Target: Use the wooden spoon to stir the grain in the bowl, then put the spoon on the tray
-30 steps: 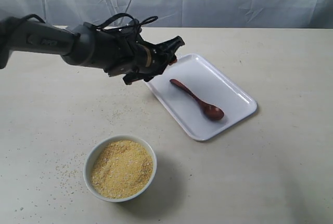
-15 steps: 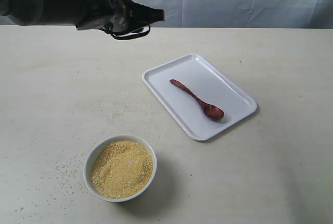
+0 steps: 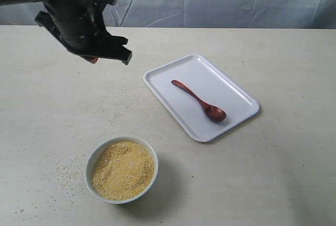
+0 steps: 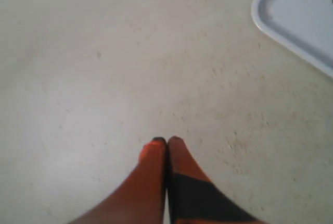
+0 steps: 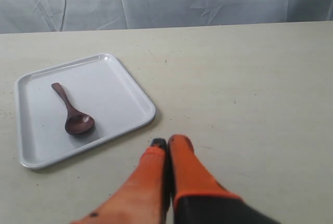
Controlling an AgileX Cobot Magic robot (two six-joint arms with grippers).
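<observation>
Exterior view: I see the spoon (image 3: 195,98) lying on the tray (image 3: 184,73), far and right of the bowl (image 3: 122,139) of grain (image 3: 123,170). Both jaws are pressed closed, holding nothing. I judge the task is finished.

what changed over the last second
The left gripper pulled back from the far corner of the flat white rectangular tray, swinging up and leftward. It now hangs shut and empty over the table. The slim dark wooden spoon on the tray and the small white bowl of yellow grain stayed put.
</observation>
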